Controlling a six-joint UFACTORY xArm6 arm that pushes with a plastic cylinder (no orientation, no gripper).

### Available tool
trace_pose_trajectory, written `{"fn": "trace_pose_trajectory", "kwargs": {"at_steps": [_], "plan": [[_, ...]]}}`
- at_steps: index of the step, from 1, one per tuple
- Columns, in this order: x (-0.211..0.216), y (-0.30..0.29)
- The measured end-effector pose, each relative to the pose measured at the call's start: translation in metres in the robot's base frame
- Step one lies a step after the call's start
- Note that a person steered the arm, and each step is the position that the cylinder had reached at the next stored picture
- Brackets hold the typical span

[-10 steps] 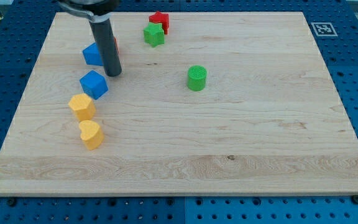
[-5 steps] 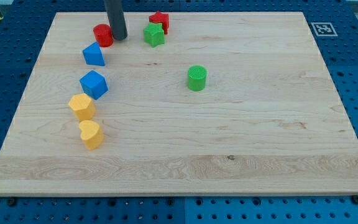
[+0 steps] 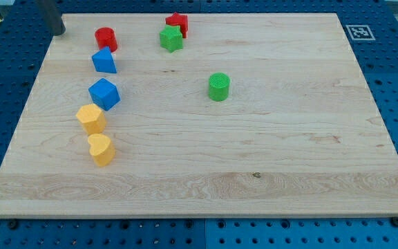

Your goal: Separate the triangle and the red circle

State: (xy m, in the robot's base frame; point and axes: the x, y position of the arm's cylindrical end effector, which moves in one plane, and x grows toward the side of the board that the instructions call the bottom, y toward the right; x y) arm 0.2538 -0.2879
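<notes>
I count eight blocks on my table [image 3: 268, 152]: two red, a circle [image 3: 106, 38] and a star [image 3: 178, 23]; two green, a star [image 3: 171, 39] and a cylinder [image 3: 218, 87]; two blue, a triangle [image 3: 103, 61] and a cube [image 3: 104, 93]; two yellow, a hexagon [image 3: 91, 119] and a heart [image 3: 101, 149].

Tip off the board's top-left corner

My tip [image 3: 59, 32] stood left of the red circle [image 3: 106, 38], apart from it. The blue triangle [image 3: 103, 61] sat just below the circle, nearly touching, on the wooden board [image 3: 289, 152].

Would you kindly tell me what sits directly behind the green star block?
A red star block touches the green star block from behind; its lower front is covered.
</notes>
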Motion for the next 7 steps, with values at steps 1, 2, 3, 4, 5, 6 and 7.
{"fn": "trace_pose_trajectory", "kwargs": {"at_steps": [1, 2, 3, 4, 5, 6, 7], "plan": [[0.019, 0.025], [0.023, 0.066], [0.023, 0.111], [0.023, 0.159], [0.035, 0.17], [0.046, 0.161], [0.046, 0.14]]}}
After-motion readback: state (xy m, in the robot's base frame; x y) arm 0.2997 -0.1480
